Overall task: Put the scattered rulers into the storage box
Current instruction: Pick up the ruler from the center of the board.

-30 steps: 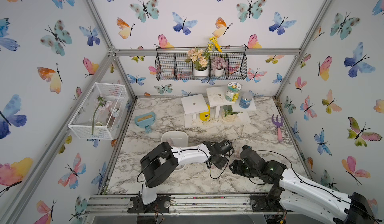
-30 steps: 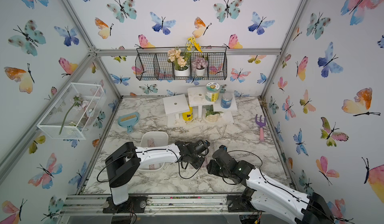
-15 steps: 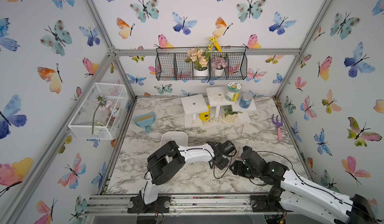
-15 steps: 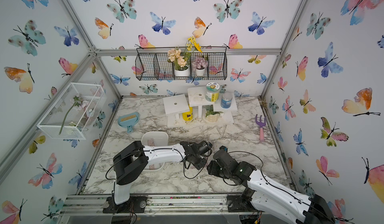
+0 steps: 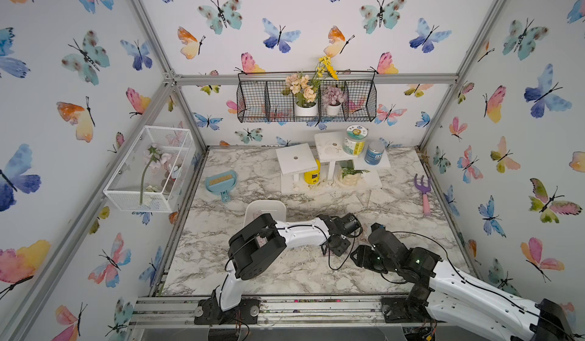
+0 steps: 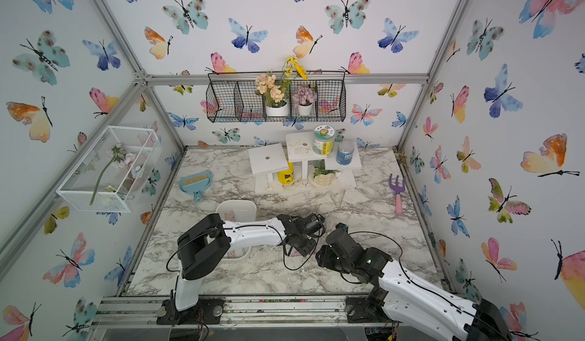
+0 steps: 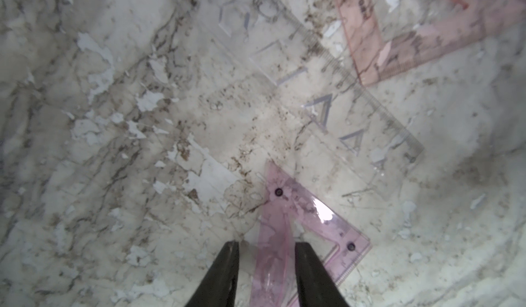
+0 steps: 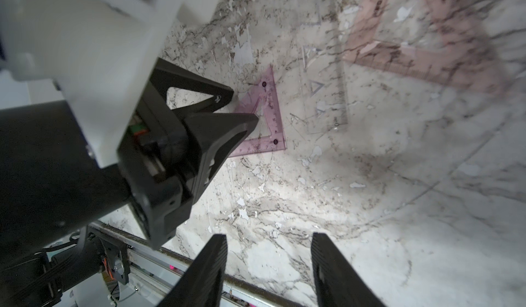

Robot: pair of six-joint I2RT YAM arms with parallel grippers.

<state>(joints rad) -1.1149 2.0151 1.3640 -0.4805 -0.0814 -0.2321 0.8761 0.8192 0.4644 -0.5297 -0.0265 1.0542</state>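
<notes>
A small pink set square point(image 7: 301, 214) lies on the marble, and my left gripper point(image 7: 267, 244) straddles one of its sides. The jaws stand apart, with a gap on one side of the strip. The right wrist view shows the same set square point(image 8: 267, 114) at the tips of the left gripper point(image 8: 243, 106). Beside it lie a clear ruler point(image 7: 327, 92) and a larger pink set square point(image 7: 398, 35). My right gripper point(image 8: 269, 235) hangs open and empty near the front edge. The white storage box point(image 5: 266, 206) sits behind the left arm, mostly covered by it.
A purple-and-pink garden fork point(image 5: 424, 194) lies at the right wall and a blue dustpan point(image 5: 221, 181) at the back left. A white stand with jars point(image 5: 329, 165) fills the back centre. The metal front rail point(image 8: 170, 260) runs just under my right gripper.
The left arm's elbow has swung right, over the box. Its jaws have narrowed around the small set square. The right arm has barely moved.
</notes>
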